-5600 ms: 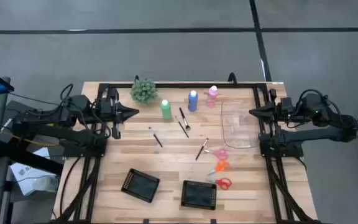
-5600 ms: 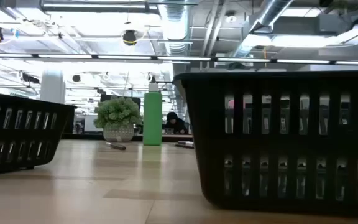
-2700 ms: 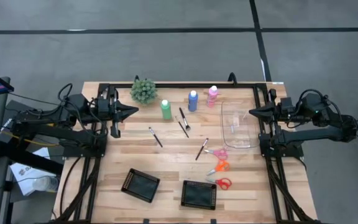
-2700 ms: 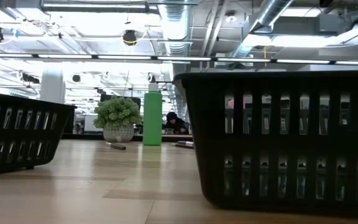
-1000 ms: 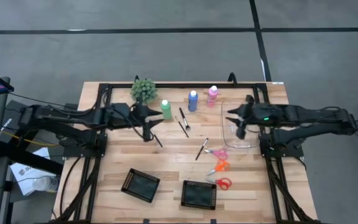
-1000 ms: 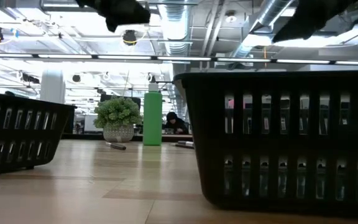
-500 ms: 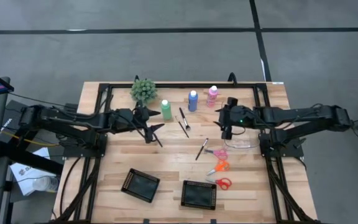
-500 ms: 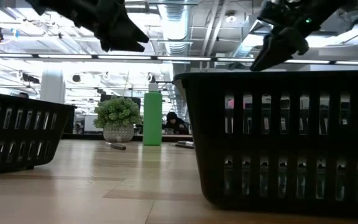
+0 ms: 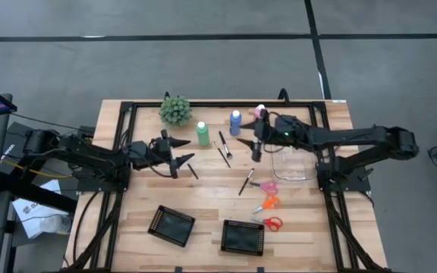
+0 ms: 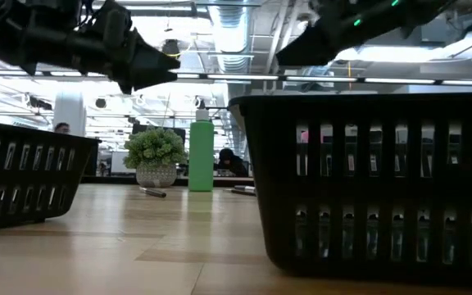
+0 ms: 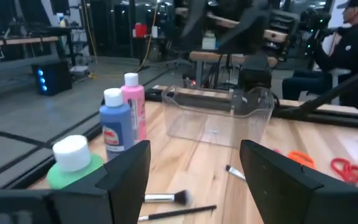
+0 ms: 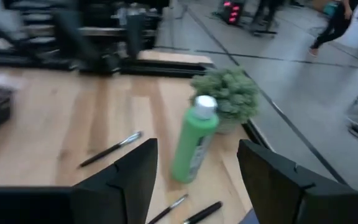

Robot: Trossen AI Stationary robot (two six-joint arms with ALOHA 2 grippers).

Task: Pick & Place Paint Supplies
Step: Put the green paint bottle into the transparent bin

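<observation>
Green, blue and pink bottles stand upright at the table's far side. Thin brushes lie flat mid-table. Pink, orange and red scissors lie toward the near right. My left gripper hovers open above the table, left of the green bottle. My right gripper hovers open just right of the blue bottle, facing the green bottle. Neither holds anything.
A clear plastic container sits at the right, under my right arm. A bushy green plant stands at the far left. Two black trays lie near the front edge. A person is beyond the table.
My right gripper has travelled toward the table's left edge, from over the clear container to beside the blue bottle. My left gripper has come down lower over the table near the green bottle. No object has moved.
</observation>
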